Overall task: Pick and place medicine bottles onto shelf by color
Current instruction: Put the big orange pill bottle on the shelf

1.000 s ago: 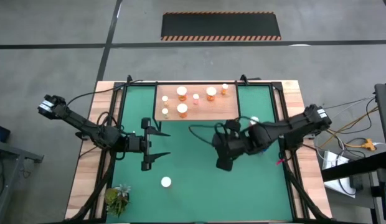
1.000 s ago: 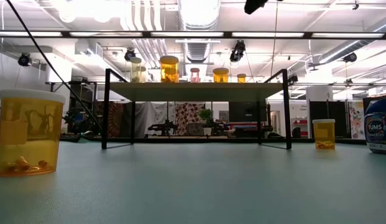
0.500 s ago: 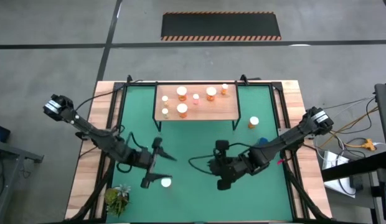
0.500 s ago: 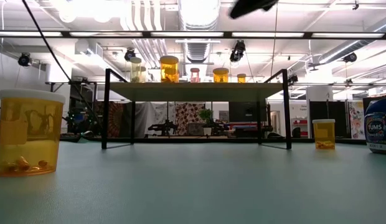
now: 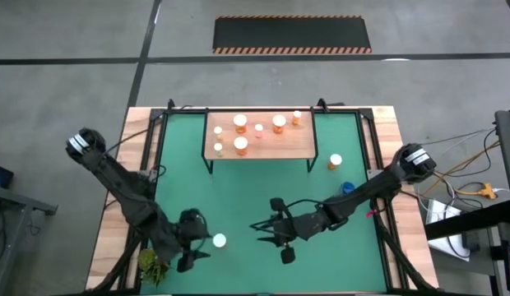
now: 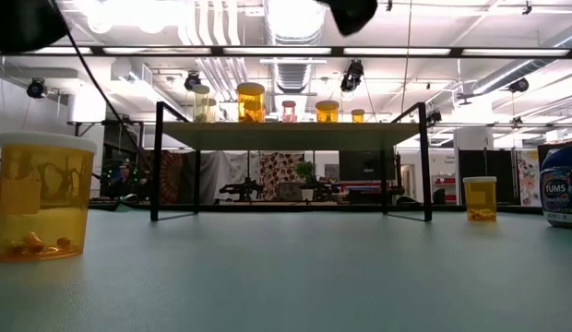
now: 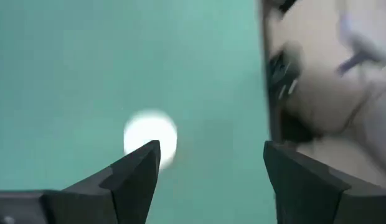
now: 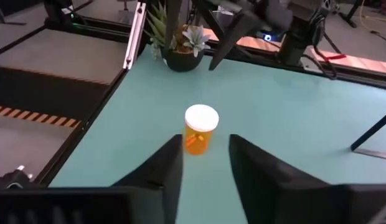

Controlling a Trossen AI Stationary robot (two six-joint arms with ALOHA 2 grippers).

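High view, left pincer [image 5: 192, 252] wide beside orange bottle [image 5: 219, 241] (plant [image 5: 154, 265] close by), right pincer [image 5: 269, 233] part-open, empty

An orange medicine bottle [image 8: 200, 129] with a white round cap stands upright on the green mat [image 8: 292, 112], apart from everything else. The right gripper [image 8: 205, 163] hangs short of it, its two dark fingers [image 8: 165, 163] parted with a gap between them — the bottle shows just beyond that gap, untouched. Farther off, near the mat's edge, sits a small green plant [image 8: 177, 40] in a dark pot. Above it reaches the left gripper [image 8: 227, 34], its pointed dark fingers angled down toward the mat. Beyond the mat's edge — grey floor with an orange-and-black striped strip [image 8: 31, 115].
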